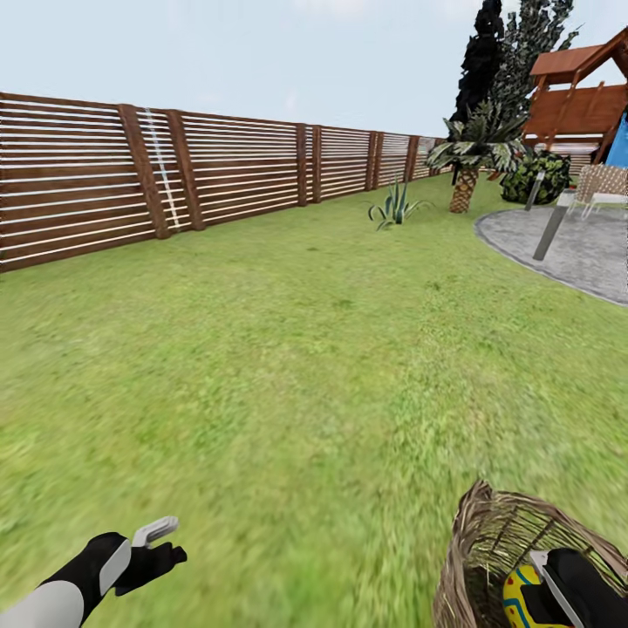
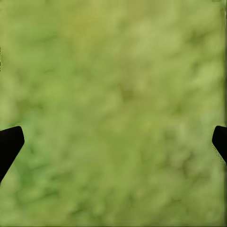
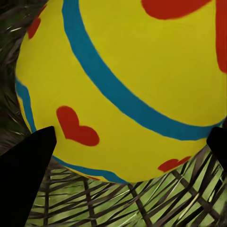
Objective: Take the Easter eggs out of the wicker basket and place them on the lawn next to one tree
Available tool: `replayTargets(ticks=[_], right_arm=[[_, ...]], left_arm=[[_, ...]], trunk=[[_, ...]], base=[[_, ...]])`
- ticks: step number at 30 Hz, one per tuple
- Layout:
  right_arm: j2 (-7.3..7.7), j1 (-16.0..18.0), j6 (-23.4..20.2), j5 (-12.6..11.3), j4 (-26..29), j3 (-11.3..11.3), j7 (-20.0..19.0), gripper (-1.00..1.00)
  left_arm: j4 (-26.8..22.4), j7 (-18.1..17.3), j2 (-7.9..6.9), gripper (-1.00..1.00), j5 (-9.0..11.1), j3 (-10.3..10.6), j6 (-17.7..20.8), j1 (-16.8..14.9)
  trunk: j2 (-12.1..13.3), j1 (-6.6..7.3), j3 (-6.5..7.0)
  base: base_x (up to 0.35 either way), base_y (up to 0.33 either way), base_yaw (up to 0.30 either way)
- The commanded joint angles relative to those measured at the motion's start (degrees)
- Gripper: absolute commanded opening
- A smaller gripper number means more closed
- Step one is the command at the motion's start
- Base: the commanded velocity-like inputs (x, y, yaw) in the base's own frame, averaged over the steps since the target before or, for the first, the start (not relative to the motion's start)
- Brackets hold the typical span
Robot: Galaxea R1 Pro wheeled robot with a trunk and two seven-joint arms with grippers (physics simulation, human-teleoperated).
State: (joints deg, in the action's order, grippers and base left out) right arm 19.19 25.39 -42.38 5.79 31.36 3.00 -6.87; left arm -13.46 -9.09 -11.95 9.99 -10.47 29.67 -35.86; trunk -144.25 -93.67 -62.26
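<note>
Head view showed the right claw (image 1: 558, 602) down inside the wicker basket (image 1: 488, 541) on the lawn (image 1: 305, 366), against a yellow egg (image 1: 523, 600). In the right wrist view its fingers (image 3: 28, 175) flanked that egg (image 3: 127, 90), though whether they gripped it I cannot tell. The left claw (image 1: 161, 545) hung spread apart over grass.

Yellow Easter egg (image 3: 127, 85) — blue bands, red hearts — inside wicker basket (image 1: 488, 541) on lawn (image 1: 288, 366)

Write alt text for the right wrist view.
A yellow Easter egg with blue bands and red marks looms close between the right claw's two dark fingertips, inside the wicker basket, with green grass showing through its weave.
</note>
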Motion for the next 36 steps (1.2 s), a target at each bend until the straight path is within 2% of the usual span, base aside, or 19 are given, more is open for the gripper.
replayTargets(ticks=[1,10,20,25,36], right_arm=[[-0.03,0.0,-0.2,0.8,0.1,0.3,-0.5,-1.0],[-0.11,0.0,-0.2,0.8,0.1,0.3,-0.5,-1.0],[-0.2,0.0,-0.2,0.9,0.0,0.3,-0.5,-1.0],[-1.19,0.0,-0.2,1.2,0.0,0.3,-0.4,-1.0],[-1.17,0.0,-0.2,1.2,0.1,0.4,-0.5,-1.0]], left_arm=[[-0.1,0.0,-0.01,1.0,0.5,-0.1,0.4,0.0],[0.4,0.0,0.07,1.0,0.5,-0.1,0.4,0.0],[0.4,0.0,0.08,1.0,0.5,-0.1,0.4,0.0],[0.4,0.0,0.05,1.0,0.5,-0.1,0.4,0.0],[0.4,0.0,-0.1,1.0,0.7,-0.1,0.4,0.0]], trunk=[[0.0,0.04,0.18],[0.1,0.27,2.17],[0.3,0.53,4.39],[0.3,0.65,5.49],[0.5,0.94,7.93]], base=[[0.0,0.0,0.0],[-0.115,0.071,0.0],[-0.002,0.001,0.0],[0.0,0.0,0.0],[0.0,0.0,0.0]])
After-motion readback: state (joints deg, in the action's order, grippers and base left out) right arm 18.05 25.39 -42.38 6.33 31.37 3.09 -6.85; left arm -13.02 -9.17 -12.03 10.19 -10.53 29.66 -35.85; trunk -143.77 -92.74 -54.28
